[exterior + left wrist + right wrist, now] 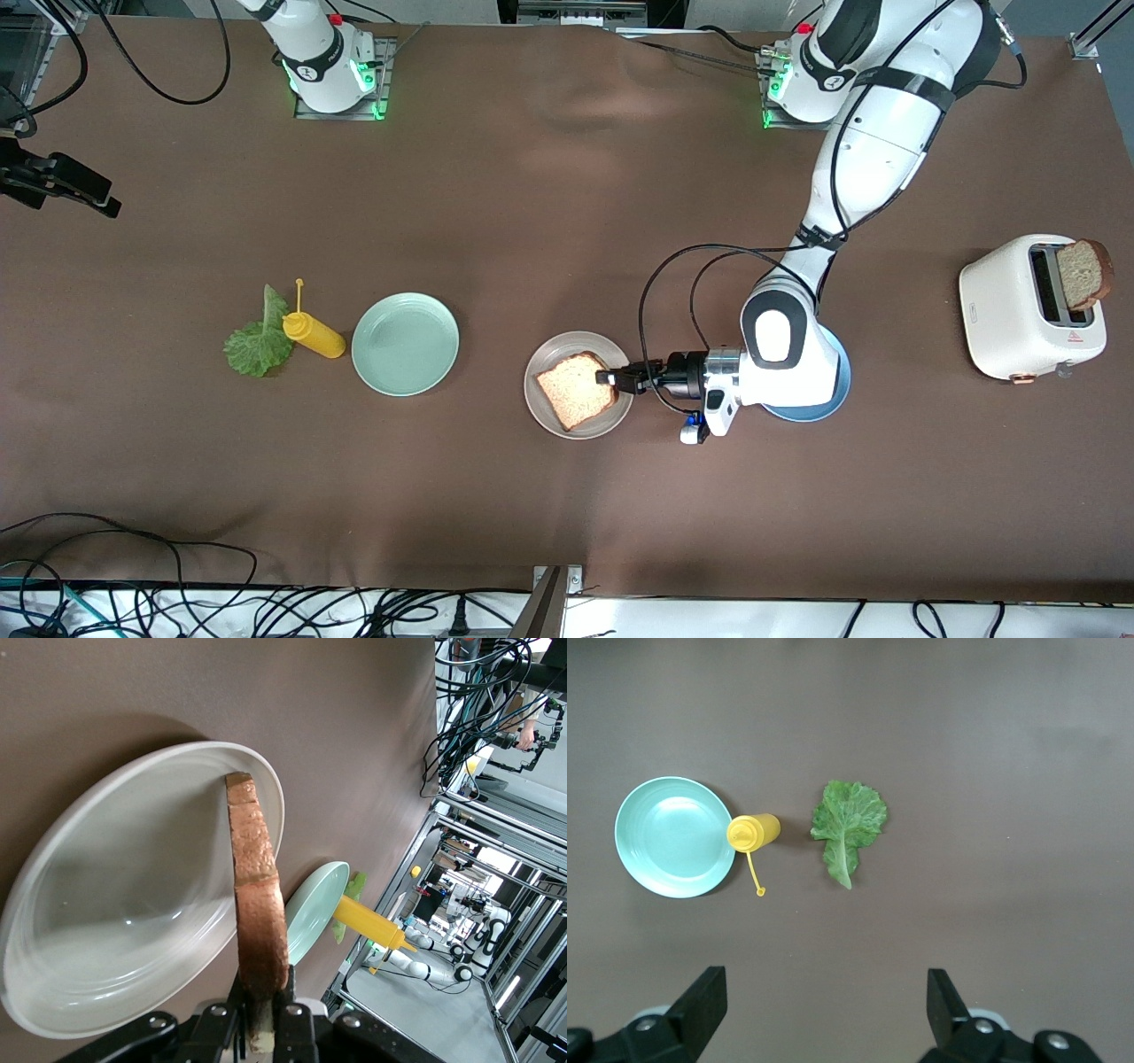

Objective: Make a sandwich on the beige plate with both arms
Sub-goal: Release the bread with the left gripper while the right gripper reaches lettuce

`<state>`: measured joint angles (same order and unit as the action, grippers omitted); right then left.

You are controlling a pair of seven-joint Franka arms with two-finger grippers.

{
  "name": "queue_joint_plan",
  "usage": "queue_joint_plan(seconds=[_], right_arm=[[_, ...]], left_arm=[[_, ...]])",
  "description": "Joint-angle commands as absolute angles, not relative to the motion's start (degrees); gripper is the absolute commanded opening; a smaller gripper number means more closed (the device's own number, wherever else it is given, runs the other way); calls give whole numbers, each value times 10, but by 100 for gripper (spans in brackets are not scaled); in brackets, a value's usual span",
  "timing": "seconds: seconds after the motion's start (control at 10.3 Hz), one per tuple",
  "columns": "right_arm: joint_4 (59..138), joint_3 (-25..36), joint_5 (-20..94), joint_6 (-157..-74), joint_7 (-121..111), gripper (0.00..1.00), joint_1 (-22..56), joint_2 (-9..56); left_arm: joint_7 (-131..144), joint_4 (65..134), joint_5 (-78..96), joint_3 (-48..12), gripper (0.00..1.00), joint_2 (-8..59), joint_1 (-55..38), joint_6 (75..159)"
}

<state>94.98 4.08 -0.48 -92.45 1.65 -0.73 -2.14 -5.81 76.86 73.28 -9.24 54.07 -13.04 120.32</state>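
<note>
One bread slice (577,390) is above the beige plate (542,409), pinched by the left gripper (614,378), which should release gently; the right gripper (824,1010) waits open above the lettuce leaf (848,826).

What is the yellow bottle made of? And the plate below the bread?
The yellow bottle looks like soft, squeezable plastic: smooth, evenly coloured, with a thin nozzle and tethered cap. The beige plate looks like glazed ceramic or hard plastic; its glossy surface shows soft reflections in the left wrist view, so I can't say which.
</note>
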Motion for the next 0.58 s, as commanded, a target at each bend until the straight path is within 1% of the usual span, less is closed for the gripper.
queue_joint_plan(seconds=[0.0,0.19,0.49], right_arm=[[947,39,-4,-922,21,100,-10,-26],[947,38,-4,-920,21,100,-10,-25],[947,39,-4,-920,12,100,-10,-25]], left_arm=[[-57,759,750,-87,100,541,-132,1209],[-57,758,734,-77,100,535,-124,1205],[-57,759,670,-76,100,536,-95,1202]])
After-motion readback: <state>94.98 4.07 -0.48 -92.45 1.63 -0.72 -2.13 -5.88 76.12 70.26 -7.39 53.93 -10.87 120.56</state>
